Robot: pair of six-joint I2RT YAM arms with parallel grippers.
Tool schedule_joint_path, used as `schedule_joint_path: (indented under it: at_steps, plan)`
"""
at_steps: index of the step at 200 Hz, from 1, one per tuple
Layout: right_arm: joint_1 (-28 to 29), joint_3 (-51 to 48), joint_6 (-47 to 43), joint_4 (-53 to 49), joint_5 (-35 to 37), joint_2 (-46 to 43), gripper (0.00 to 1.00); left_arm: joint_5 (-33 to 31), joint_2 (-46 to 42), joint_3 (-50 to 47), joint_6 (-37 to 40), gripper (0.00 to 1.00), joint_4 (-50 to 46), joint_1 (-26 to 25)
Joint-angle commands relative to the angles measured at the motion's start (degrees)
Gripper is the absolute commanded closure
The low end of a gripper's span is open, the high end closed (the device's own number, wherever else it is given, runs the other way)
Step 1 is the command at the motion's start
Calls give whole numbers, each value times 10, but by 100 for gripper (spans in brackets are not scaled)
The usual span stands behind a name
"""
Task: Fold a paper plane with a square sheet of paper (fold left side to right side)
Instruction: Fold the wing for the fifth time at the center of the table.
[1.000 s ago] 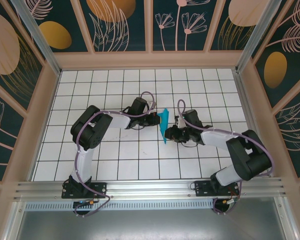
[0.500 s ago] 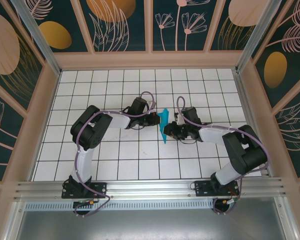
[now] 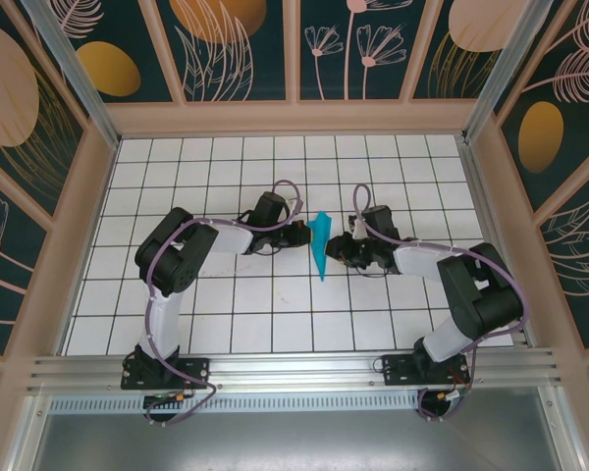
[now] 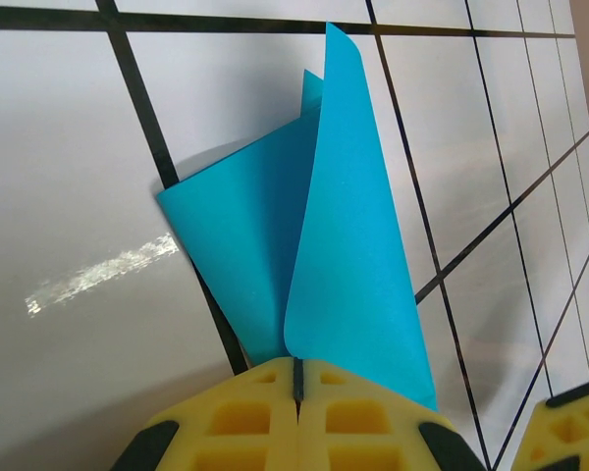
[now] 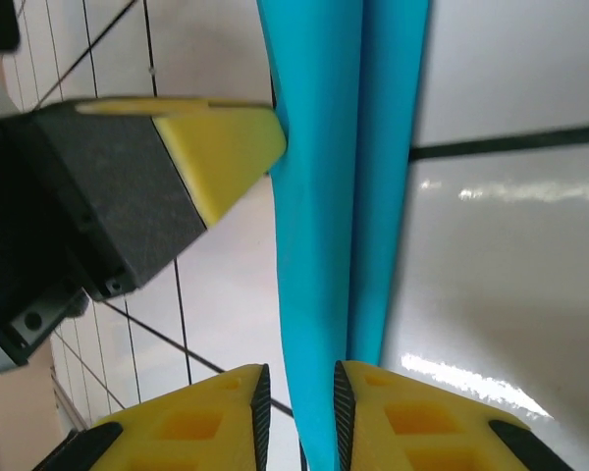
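A white tabletop (image 3: 226, 314) ruled with a black grid sat inside a beige frame. Its wall panels (image 3: 39, 147) were dark teal, printed with peach and ochre leaves and flowers. An aluminium rail (image 3: 294, 368) ran along the 6 o'clock edge.

The left arm (image 3: 177, 260) rose from its base near 7 o'clock and bent out toward 9 o'clock. Its forearm lay pointing toward 3 o'clock. The left fingers (image 4: 309, 417) were pressed together, yellow pad against yellow pad. The folded teal layers ran down into their seam, so they were clamped on the left edge of the paper plane (image 3: 320, 245).

The plane stood near the middle of the tabletop between the two arms. From above it was a narrow wedge, with its broad end toward 12 o'clock and its point toward 6 o'clock. In the left wrist view one flap curled loosely over another. A streak of glare lay on the tabletop at 9 o'clock of the plane.

The right arm (image 3: 471, 294) climbed from its base near 5 o'clock and elbowed out toward 4 o'clock. Its forearm reached toward 10 o'clock. The right fingers (image 5: 368, 417) met the plane from its 3 o'clock side. They were partly open, and the plane showed in the gap between their dark pads.
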Motion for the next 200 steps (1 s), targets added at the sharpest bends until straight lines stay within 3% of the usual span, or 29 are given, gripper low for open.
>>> schedule_joint_path:
  at_steps: [1,34,108,200]
  plan:
    - [-3,21,-5,-4,7,-20,73,-34,6,-15,15,100,-42,14]
    - [10,27,1,4,-23,-8,78,-31,12,-7,15,100,-45,14]
    - [71,-10,35,32,-40,-1,79,-30,22,8,14,100,-50,14]
    - [86,-32,49,37,-41,19,78,-31,26,10,13,100,-52,14]
